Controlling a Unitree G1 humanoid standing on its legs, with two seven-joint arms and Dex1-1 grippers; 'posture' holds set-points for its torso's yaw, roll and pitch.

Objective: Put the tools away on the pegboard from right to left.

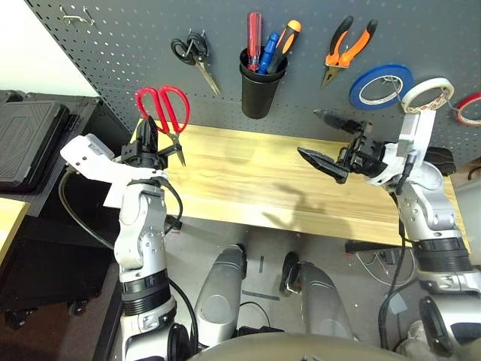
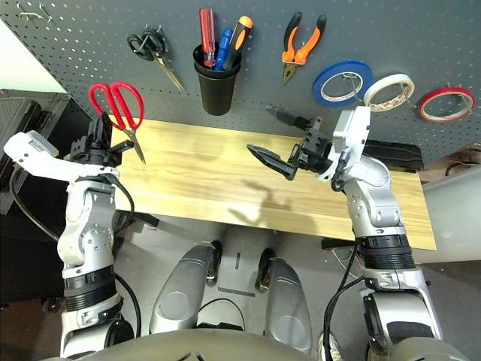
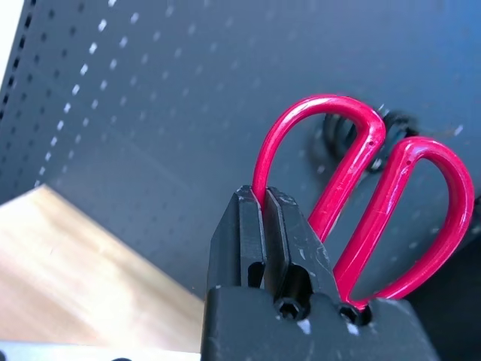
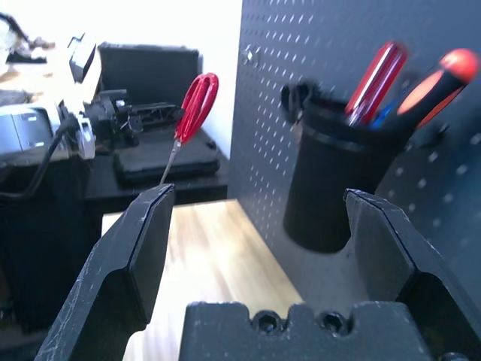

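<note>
Left gripper [image 1: 145, 135]: clamped on red-handled scissors [image 1: 167, 110], loops above its fingers, blades angled down.
Pegboard [image 1: 150, 45]: beyond the gripper.
Left wrist view: fingers pinch one loop; judged best to hook the free loop.
Right gripper [image 4: 259, 226]: wide, empty.

Red-handled scissors [image 2: 119, 107] are held by the left gripper [image 2: 98, 143], handles up and blades angled down over the left end of the wooden bench [image 2: 225, 177]. The fingers of the right gripper [image 2: 279, 139] are spread wide above the bench, with nothing between them. On the pegboard [image 2: 421, 37] are hung black scissors [image 2: 152, 48], a black cup [image 2: 216, 79] of screwdrivers, orange pliers [image 2: 301, 47], and blue [image 2: 342, 83], white [image 2: 388, 92] and red [image 2: 446, 103] tape rolls.
</note>
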